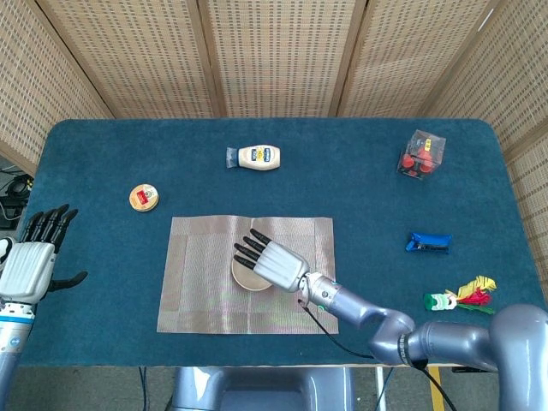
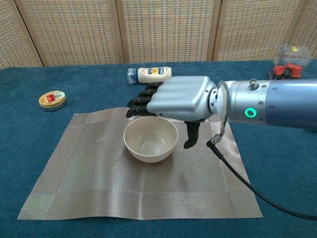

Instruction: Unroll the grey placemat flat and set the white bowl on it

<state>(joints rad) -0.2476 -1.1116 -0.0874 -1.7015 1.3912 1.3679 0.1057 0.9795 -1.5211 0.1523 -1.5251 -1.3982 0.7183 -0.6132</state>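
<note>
The grey placemat [image 1: 205,287] [image 2: 89,173] lies unrolled and flat at the middle front of the table. The white bowl [image 2: 150,139] [image 1: 246,274] stands upright on it, near its centre. My right hand [image 1: 272,261] [image 2: 181,99] hovers just above and behind the bowl, fingers spread and straight, thumb hanging down beside the rim, holding nothing. My left hand [image 1: 32,257] hangs off the table's left edge, open, far from the mat; the chest view does not show it.
A mayonnaise bottle [image 1: 255,157] lies behind the mat. A small round tin [image 1: 144,198] sits at the left. At the right are a clear box with red pieces [image 1: 421,153], a blue packet [image 1: 427,243] and a colourful toy [image 1: 462,296].
</note>
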